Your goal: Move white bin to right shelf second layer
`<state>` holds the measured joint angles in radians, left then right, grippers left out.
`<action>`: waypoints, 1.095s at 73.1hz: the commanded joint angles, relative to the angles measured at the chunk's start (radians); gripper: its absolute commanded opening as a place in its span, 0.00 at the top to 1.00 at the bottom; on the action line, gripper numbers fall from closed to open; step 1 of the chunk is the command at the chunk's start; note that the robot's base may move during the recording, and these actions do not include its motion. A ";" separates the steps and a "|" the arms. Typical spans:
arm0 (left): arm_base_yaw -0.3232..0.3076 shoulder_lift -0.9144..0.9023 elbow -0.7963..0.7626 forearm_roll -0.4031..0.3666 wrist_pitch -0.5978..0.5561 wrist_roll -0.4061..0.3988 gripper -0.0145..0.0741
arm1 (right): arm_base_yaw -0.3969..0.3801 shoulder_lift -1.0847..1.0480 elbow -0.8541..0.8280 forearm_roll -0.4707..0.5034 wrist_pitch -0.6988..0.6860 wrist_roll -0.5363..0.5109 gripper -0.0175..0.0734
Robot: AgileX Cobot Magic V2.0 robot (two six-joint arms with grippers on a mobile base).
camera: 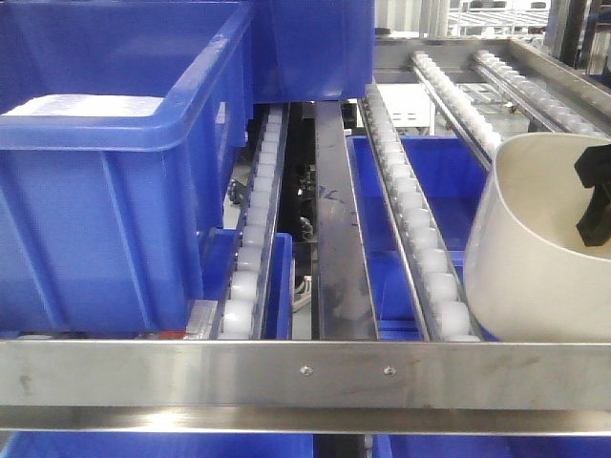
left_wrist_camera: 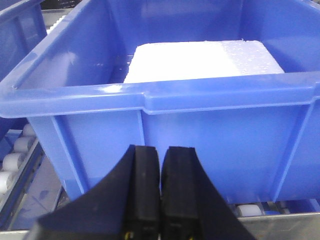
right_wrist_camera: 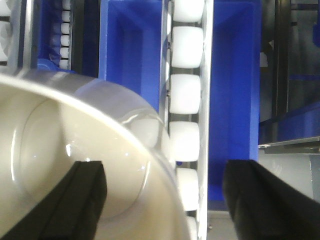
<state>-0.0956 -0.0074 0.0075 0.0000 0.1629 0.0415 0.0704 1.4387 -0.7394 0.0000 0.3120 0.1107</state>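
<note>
While the white bin (camera: 535, 253) sits at 3 o'clock of the front view on the roller rails (camera: 415, 224) of the shelf, the right gripper (right_wrist_camera: 165, 200) has wide jaws, one finger inside the rim and one outside. If it lifts carelessly, a finger may catch the rim and tip the bin. The left gripper (left_wrist_camera: 160, 192) is closed on nothing, in front of the blue crate (left_wrist_camera: 165, 130).

Roller-rail shelf (camera: 315, 372) under blue crate (camera: 105, 210) and white bin (camera: 535, 258)
</note>
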 commanded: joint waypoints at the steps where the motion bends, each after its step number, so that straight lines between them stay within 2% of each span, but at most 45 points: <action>1: -0.006 -0.014 0.037 0.000 -0.085 -0.003 0.74 | -0.003 -0.040 -0.025 -0.008 -0.054 -0.004 0.14; 32: -0.006 -0.014 0.037 0.000 -0.085 -0.003 0.74 | -0.003 -0.093 -0.025 0.000 -0.061 -0.004 0.14; 80: -0.006 -0.014 0.037 0.000 -0.085 -0.003 0.74 | -0.003 -0.199 -0.025 0.000 0.023 -0.004 0.14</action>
<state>-0.0956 -0.0074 0.0075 0.0000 0.1629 0.0415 0.0704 1.2746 -0.7394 0.0000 0.3675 0.1107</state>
